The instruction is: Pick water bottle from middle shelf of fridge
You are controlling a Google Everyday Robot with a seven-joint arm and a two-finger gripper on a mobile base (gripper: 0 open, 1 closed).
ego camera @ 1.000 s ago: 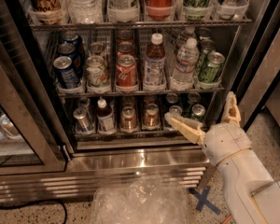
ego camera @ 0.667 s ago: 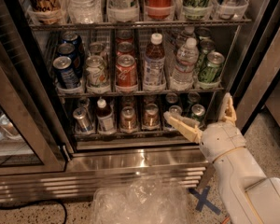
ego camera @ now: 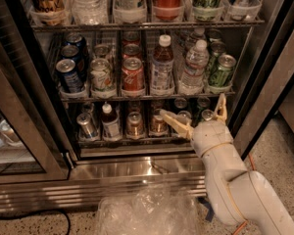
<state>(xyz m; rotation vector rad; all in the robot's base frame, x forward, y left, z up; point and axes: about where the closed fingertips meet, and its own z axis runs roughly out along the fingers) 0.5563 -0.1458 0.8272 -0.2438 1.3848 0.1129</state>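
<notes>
The fridge (ego camera: 264, 62) stands open in front of me. Its middle shelf (ego camera: 142, 97) holds lanes of blue, white, red and green cans. The water bottle (ego camera: 193, 67) stands in the lane second from the right, clear, ribbed, with a white cap; another one stands behind it. A white-capped bottle of brown drink (ego camera: 162, 65) stands just left of it. My gripper (ego camera: 193, 111) is open, its fingers (ego camera: 174, 122) spread wide, low in front of the bottom shelf, below and slightly right of the water bottle. It holds nothing.
The top shelf (ego camera: 147, 26) carries mostly cans. The bottom shelf (ego camera: 137, 137) holds small cans and a small bottle. The glass door (ego camera: 19, 131) at left is closed. A crumpled clear plastic bag (ego camera: 147, 212) lies on the floor before the steel base grille (ego camera: 88, 190).
My gripper has shifted slightly left and a little down, staying open in front of the bottom shelf. Nothing on the shelves has moved.
</notes>
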